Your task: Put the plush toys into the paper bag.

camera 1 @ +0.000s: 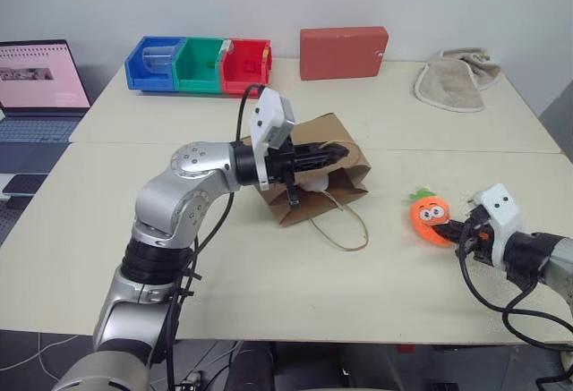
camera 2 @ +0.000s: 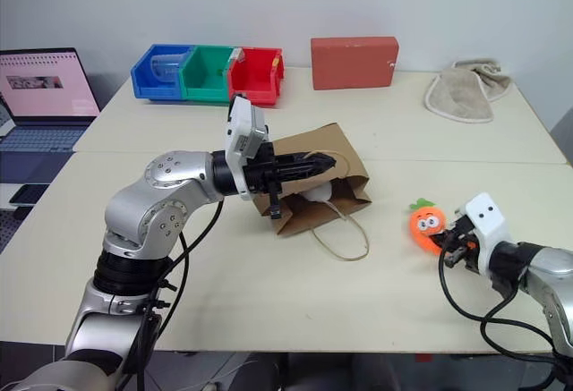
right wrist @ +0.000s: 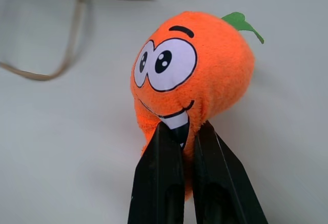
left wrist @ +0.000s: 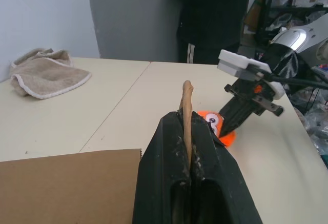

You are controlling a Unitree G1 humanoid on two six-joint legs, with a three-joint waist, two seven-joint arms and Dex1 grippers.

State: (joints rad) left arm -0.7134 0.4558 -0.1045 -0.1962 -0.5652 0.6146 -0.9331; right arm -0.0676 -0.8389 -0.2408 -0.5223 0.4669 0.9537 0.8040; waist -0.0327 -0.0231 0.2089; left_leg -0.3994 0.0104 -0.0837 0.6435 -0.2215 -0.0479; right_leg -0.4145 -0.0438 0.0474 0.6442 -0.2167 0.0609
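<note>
The broad cream-white table (camera 1: 269, 275) lies under both my arms. Beyond my left pincer, at the table's far side, an open laptop (camera 1: 36, 82) shows a pink screen, and next to it stands a row of three plastic bins, blue, green and red (camera 1: 199, 64). Further along that far edge is a red rectangular box (camera 1: 343, 52), and past it, well beyond my right pincer, a crumpled beige towel (camera 1: 457, 78).

The plain brown kraft paper bag (camera 1: 345, 145) lies on its side directly at my left pincer (camera 1: 338, 153), mouth toward me, with one tan twisted-cord handle loop (camera 1: 345, 230) trailing on the table on the near side of the bag. My left pincer is pressed narrow on the other cord handle (left wrist: 187, 116), which stands up between its two black fingers (left wrist: 164, 162) in the left wrist view. Just under that pincer, inside the bag's mouth, something small and white (camera 1: 315, 182) shows; I cannot tell for sure what it is.

The orange plush carrot with the cartoon face and green top (right wrist: 192, 75) sits on the table at the tip of my right pincer (right wrist: 185, 129), well apart from the bag. My right pincer has closed narrow on the toy's lower part, its two black fingers pinching the orange fabric just below the smiling mouth.
</note>
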